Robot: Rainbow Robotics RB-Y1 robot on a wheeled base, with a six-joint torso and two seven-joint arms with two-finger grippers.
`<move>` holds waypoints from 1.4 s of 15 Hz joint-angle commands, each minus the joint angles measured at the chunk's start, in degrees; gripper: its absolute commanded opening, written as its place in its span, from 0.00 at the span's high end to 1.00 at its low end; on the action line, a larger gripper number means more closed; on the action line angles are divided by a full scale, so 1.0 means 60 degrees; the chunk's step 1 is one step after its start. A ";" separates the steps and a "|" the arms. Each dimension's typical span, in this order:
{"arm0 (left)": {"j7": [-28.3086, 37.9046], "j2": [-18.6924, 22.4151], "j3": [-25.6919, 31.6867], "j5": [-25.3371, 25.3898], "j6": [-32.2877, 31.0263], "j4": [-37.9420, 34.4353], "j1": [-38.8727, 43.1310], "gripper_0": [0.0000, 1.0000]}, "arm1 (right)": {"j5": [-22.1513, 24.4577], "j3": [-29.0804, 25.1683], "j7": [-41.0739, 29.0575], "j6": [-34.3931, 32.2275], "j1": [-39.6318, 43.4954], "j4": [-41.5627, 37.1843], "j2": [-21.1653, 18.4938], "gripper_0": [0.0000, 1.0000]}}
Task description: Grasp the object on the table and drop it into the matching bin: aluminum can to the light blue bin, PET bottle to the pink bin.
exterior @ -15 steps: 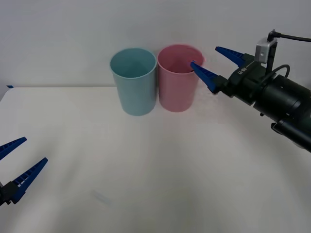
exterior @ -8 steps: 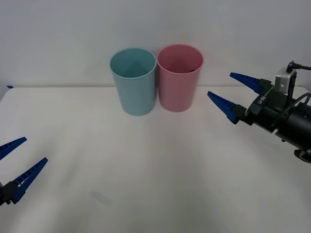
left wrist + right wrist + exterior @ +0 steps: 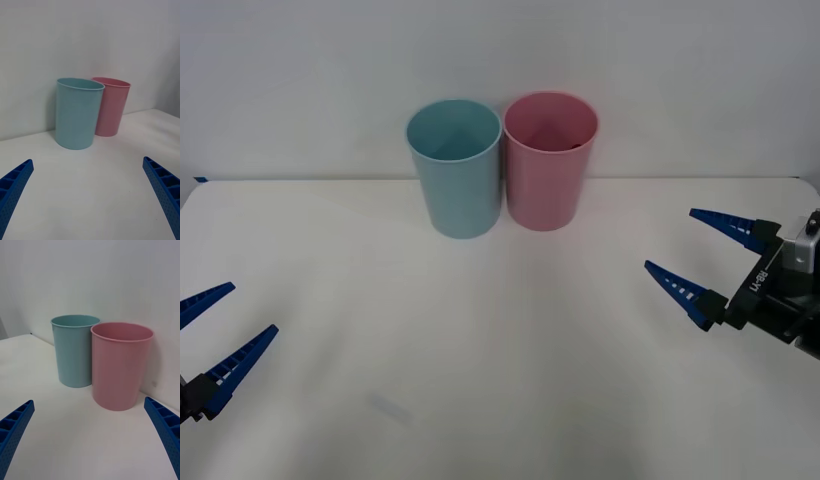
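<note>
White table [image 3: 480,350]: pink bin [image 3: 549,160] touching, perhaps, light blue bin [image 3: 456,166]

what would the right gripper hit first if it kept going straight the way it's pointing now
Probably the pink bin. The open right gripper hovers over the table's right side, and its wrist view shows that bin right of centre, with the light blue bin beside it. Bare tabletop lies between; depth is unclear.

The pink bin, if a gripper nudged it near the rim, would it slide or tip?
Probably tip. The pink bin is tall and tapers toward its base, so its footing looks narrow. It seems light, thin-walled plastic. The light blue bin close beside it might check a fall toward that side. Both grippers, left gripper and right gripper, are open and away.
</note>
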 commanded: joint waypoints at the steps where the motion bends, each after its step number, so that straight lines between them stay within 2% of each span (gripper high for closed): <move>1: 0.0000 0.0000 0.0000 0.0000 0.0000 0.0000 -0.0001 0.00 | 0.0086 -0.0592 -0.0036 -0.0507 0.0664 -0.0156 0.0386 0.00; 5: 0.0000 0.0000 0.0000 0.0000 0.0000 0.0000 -0.0001 0.00 | 0.0364 -0.1486 -0.0226 -0.1664 0.1543 -0.0171 0.1250 0.00; 12: 0.0000 0.0000 0.0000 0.0000 0.0000 0.0000 -0.0001 0.00 | 0.0408 -0.2321 -0.0299 -0.2309 0.2876 -0.0595 0.1880 0.00; 21: 0.0000 0.0000 0.0000 0.0000 0.0000 0.0000 -0.0001 0.00 | 0.0452 -0.2643 -0.0255 -0.2690 0.3213 -0.0595 0.2011 0.00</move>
